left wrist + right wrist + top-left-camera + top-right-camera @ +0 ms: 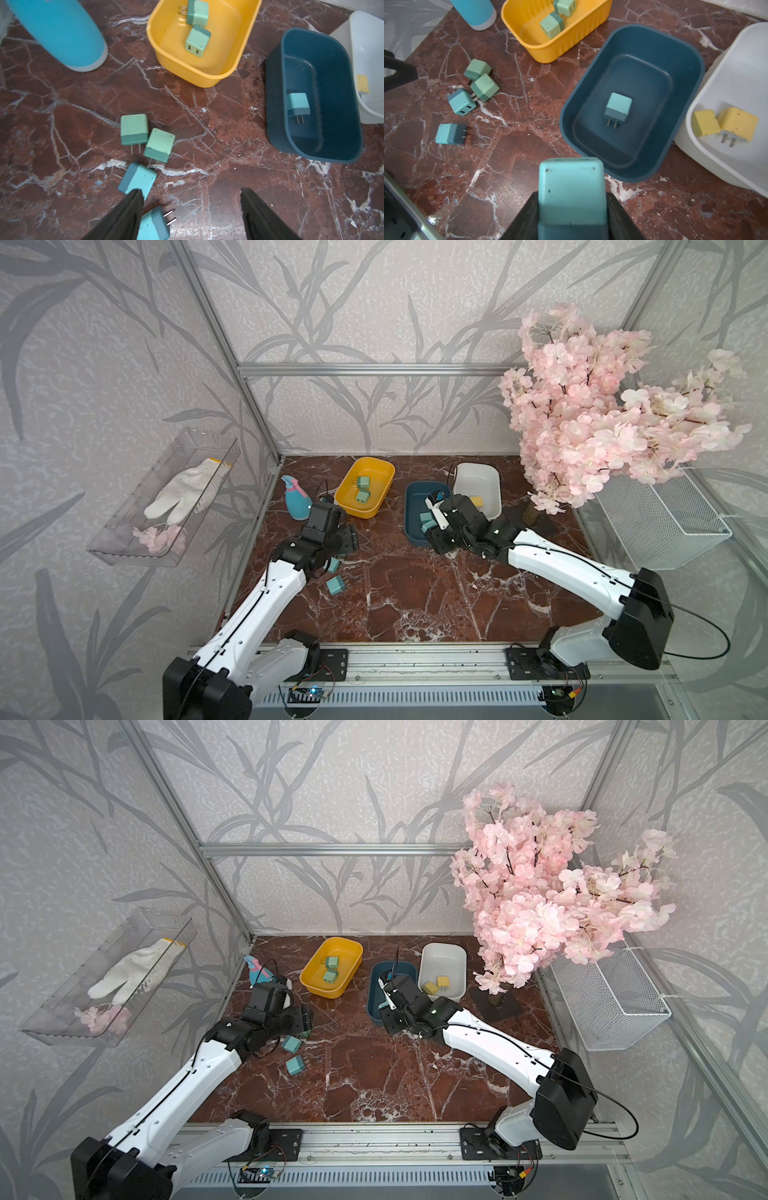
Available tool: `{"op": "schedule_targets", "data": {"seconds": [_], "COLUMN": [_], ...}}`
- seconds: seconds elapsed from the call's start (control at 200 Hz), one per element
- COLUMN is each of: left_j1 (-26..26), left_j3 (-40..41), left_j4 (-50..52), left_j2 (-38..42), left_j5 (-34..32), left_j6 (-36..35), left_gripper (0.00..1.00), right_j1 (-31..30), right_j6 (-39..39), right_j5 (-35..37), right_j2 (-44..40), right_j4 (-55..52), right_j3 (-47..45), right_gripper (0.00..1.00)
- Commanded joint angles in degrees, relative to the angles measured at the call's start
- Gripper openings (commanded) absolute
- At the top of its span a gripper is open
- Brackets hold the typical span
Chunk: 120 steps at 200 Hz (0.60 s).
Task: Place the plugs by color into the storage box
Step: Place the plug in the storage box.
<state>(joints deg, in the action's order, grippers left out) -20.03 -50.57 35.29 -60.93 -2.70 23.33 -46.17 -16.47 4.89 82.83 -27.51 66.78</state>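
My right gripper (572, 195) is shut on a teal-blue plug (571, 187) and holds it by the near rim of the blue storage box (687, 68), where one teal plug (617, 110) lies. My left gripper (190, 193) hangs open over the table with nothing between its fingers. By one finger lie two teal plugs (138, 180) (153, 224), with two sage green plugs (134, 128) (160, 145) just beyond. The yellow storage box (376, 466) holds two green plugs (197, 42). Two yellow plugs (739, 124) lie in the white box (476, 481).
A light-blue spray bottle (297, 502) stands left of the yellow box, close to my left arm. A pink blossom tree (602, 418) on a dark base (532, 514) overhangs the back right. A wire basket (660, 522) hangs on the right wall, a clear tray (166, 497) on the left wall.
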Motion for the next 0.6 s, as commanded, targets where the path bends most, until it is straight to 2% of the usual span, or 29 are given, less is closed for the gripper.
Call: {"op": "schedule_targets", "data": {"seconds": [0.0,0.285,0.595], "left_j1": [-3.06,-7.24,-7.49], "left_j3": [-3.14,-8.67,-9.4], "left_j4": [-1.46,-3.3,-11.5], "left_j2": [-2.09,-8.51,-14.39], "left_j5": [-1.06,5.1,8.71], "left_j6": [-1.99,-9.0,-13.56], "left_gripper": [0.77,0.76,0.77], "right_j1": [1.86,6.79,12.24], "right_j6": [-0.14,-0.41,0.01], "right_j5": [-0.24,-4.87,-6.14], "right_j2": [1.23,6.14,19.39], "right_j4": [-1.57,-1.66,-1.5], "right_j3": [2.67,5.69,13.11], "right_gripper": [0.48,0.47,0.46]}}
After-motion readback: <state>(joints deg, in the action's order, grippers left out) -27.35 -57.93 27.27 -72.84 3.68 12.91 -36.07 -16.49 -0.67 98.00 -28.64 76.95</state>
